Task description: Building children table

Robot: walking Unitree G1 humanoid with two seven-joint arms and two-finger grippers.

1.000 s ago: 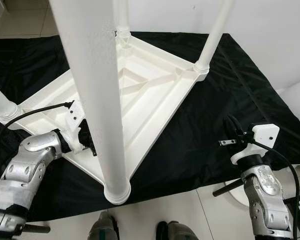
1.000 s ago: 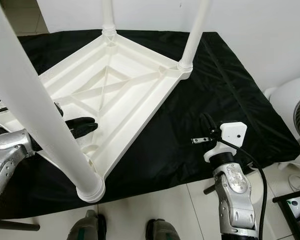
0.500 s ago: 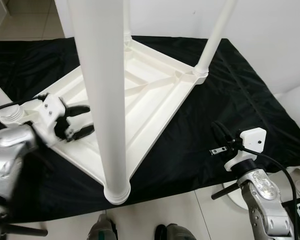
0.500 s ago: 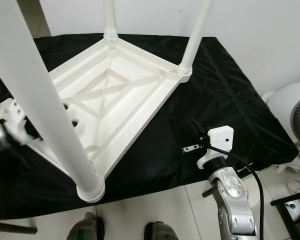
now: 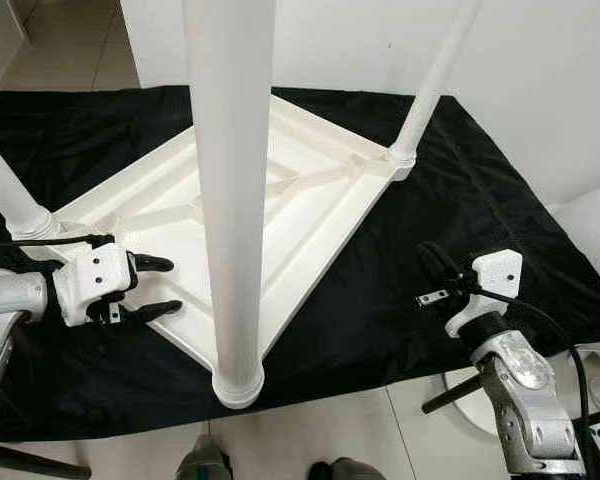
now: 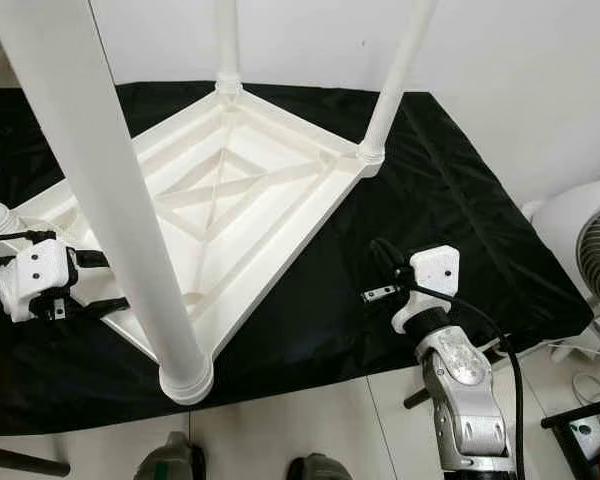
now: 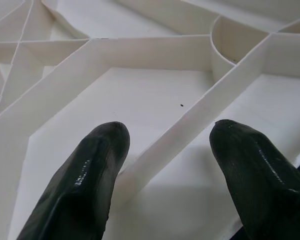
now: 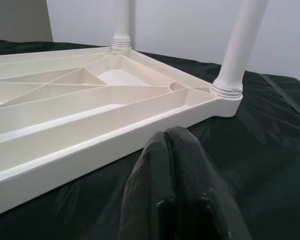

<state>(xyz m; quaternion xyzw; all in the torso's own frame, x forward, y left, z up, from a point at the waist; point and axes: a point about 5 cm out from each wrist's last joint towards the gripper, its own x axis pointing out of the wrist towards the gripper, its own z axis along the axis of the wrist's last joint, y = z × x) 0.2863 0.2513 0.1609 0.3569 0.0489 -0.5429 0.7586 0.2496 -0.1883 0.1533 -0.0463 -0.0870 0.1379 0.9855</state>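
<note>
Left gripper (image 5: 150, 288): jaws spread wide, empty, the two black fingertips (image 7: 97, 150) poised over the near-left edge of the white plastic children's table (image 5: 310, 200), which lay upside down with its ribbed underside up. In the left wrist view one thin white plastic rib (image 7: 190, 130) ran between the two fingertips; contact with it could not be confirmed. Right gripper (image 6: 385, 270): jaws pressed together, holding nothing, hovering above the black cloth sheet (image 5: 430, 250) just off the table's right edge, apart from it. All four white cylindrical legs stood in their corner sockets; the nearest leg (image 5: 230, 200) rose between the camera and the tabletop. Table rested on the cloth, which covered a raised work table. Risks, as judgement: closing on the thin rib could give a poor, slipping hold, since the plastic looked smooth and the rib narrow; lifting or turning from one edge alone could tip the table and swing the tall legs toward the white wall (image 5: 540, 80) or the robot's head; loose cloth could bunch and drag underneath.
</note>
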